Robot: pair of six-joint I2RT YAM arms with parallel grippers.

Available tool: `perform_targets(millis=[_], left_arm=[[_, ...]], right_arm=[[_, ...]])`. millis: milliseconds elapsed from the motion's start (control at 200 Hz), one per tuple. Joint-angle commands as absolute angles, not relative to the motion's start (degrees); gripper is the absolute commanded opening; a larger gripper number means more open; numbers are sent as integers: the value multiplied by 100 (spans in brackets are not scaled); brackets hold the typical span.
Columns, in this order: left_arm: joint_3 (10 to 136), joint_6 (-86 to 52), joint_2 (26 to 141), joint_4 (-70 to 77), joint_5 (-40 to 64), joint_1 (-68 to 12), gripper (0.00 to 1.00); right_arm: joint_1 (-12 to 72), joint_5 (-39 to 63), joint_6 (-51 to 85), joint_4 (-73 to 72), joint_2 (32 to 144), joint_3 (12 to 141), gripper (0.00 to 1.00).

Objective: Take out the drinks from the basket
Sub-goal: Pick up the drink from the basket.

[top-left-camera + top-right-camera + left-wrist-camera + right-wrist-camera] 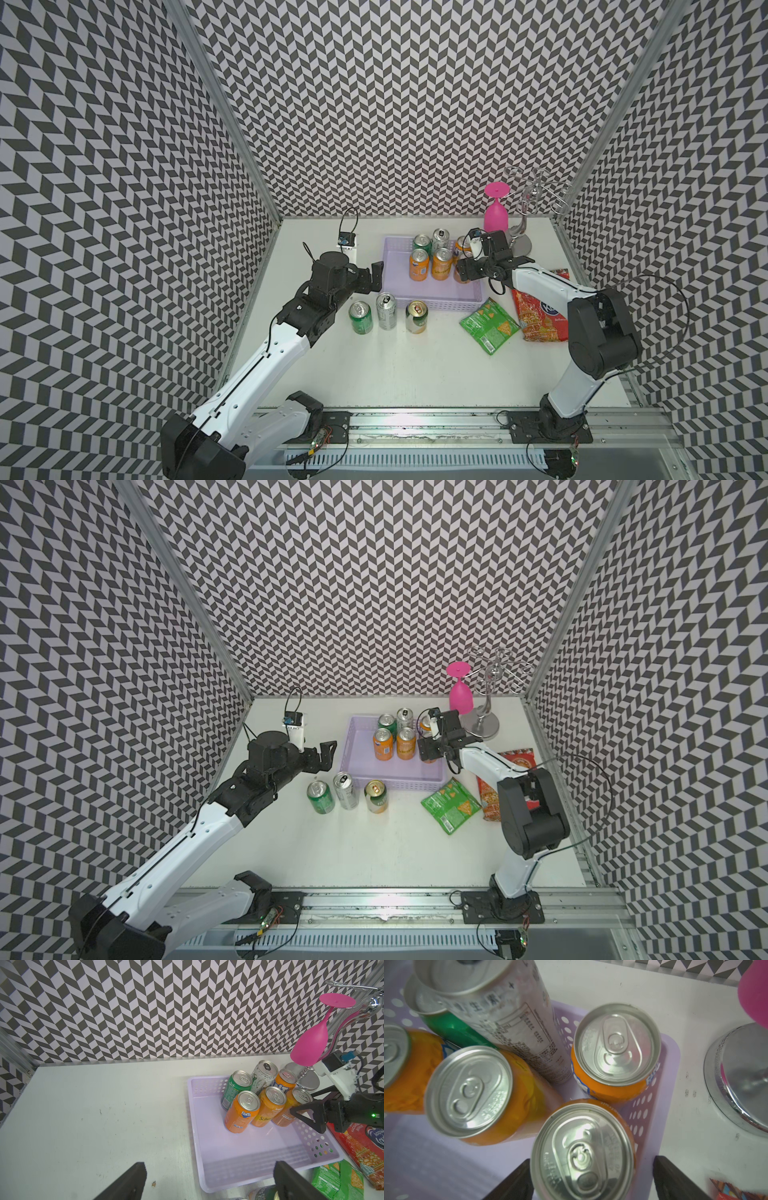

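Right wrist view has the right gripper (591, 1159) spread around an orange can (583, 1147) by the right wall of the basket (668, 1059), seemingly not yet squeezing, set to lift it; left gripper (208, 1163) hangs open, empty.

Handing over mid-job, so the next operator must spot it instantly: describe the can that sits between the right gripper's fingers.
On the white table, find the lilac basket; six cans cluster in its far right corner, in two rows. Yours is the orange can ending the nearer row by the right wall, the only one straddled by the right gripper.
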State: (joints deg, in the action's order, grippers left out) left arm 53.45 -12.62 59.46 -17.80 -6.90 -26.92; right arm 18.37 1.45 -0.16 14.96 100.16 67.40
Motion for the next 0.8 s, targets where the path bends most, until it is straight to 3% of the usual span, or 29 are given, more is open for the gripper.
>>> perform_targets(millis=[0, 175, 411, 661, 796], left_arm=[[5282, -1279, 5924, -1596, -598, -2632, 99], [5264, -1309, 5976, -1538, -493, -2604, 99], [5265, -1312, 5977, -1540, -483, -2586, 99], [5243, -1311, 5960, -1531, -457, -2570, 99], [5239, -1327, 5969, -1514, -431, -2567, 99]], right_arm=[[1914, 99, -102, 1367, 10183, 6949, 88], [2008, -31, -150, 1415, 10386, 7108, 83], [2068, -39, -136, 1438, 10549, 7167, 83], [2074, -21, -54, 1372, 10253, 7012, 64], [2083, -88, -78, 1415, 9849, 6962, 59]])
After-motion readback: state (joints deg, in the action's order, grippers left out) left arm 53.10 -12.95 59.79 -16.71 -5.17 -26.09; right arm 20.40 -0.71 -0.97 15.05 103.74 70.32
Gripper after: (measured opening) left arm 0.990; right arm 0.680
